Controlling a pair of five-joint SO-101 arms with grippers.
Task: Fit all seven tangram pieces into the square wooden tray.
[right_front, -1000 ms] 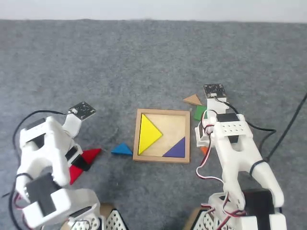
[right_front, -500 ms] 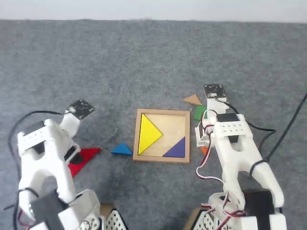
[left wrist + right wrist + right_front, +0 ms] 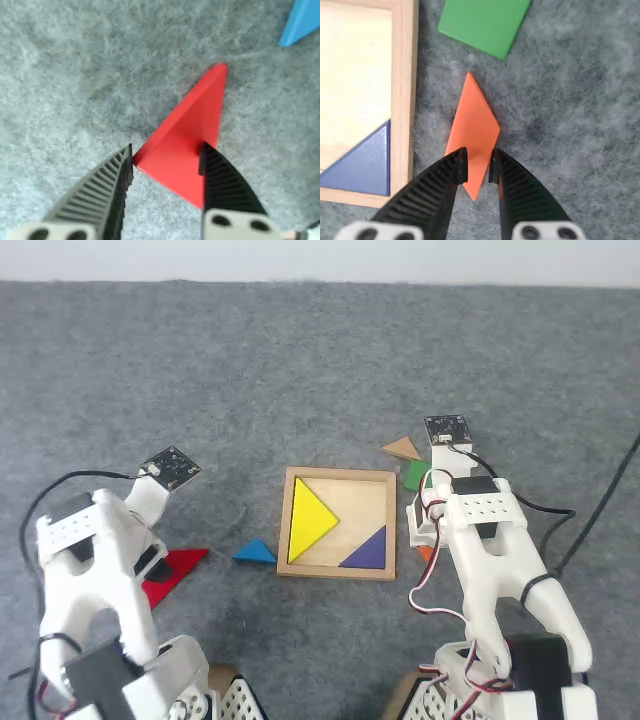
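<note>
In the high view, the square wooden tray point(image 3: 338, 473) lies in the middle of the grey surface point(image 3: 300, 360). Inside it are a yellow triangle point(image 3: 308, 520) and a purple triangle point(image 3: 367, 551). A small blue triangle point(image 3: 254, 552) lies just beside the tray, and the red triangle point(image 3: 178, 568) is farther out, partly under the left arm. A tan triangle point(image 3: 402, 448) and a green piece point(image 3: 417, 475) lie near the right arm.

In the left wrist view, the left claw point(image 3: 165, 150) is open, with one jaw on each side of the red triangle's wide end. I think the step in hand is to grasp this piece. To do it well, the claw should close squarely on the two edges, so that the thin piece does not turn or slip out. After that it should be lifted level.

In the right wrist view, the right claw point(image 3: 477, 165) is above the narrow end of an orange piece point(image 3: 475, 120), just beside the tray. I cannot tell whether it grips the piece.
</note>
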